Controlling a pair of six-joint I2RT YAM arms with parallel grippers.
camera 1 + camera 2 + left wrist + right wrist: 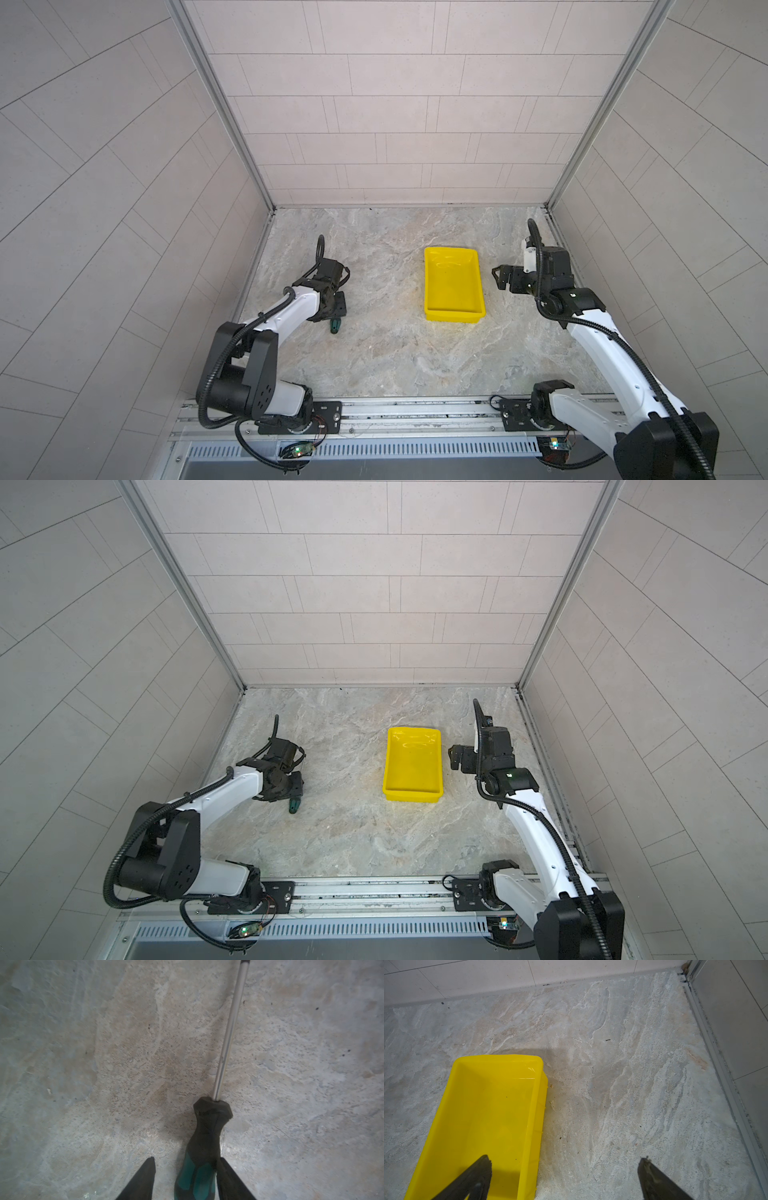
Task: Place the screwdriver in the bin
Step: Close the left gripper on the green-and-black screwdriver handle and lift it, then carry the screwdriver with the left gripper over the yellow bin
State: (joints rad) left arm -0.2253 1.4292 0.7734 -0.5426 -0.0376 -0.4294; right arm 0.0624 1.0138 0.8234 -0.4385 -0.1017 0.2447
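The screwdriver [335, 325] [294, 805] lies flat on the marble table at the left, its green and black handle [204, 1147] toward the arm and its thin shaft [228, 1039] pointing away. My left gripper [187, 1159] [332, 313] is down at the table astride the handle. One finger [226, 1176] touches the handle and the other finger [145, 1176] stands a gap away, so it is open. The yellow bin [455, 316] [413, 796] [538, 1105] sits right of centre with nothing in it. My right gripper [498, 278] [454, 757] [565, 1158] hovers open beside the bin's right side.
Tiled walls close in the table on three sides, with metal corner posts [552, 203]. A metal rail [415, 409] carrying both arm bases runs along the near edge. Bare marble [386, 291] lies between the screwdriver and the bin.
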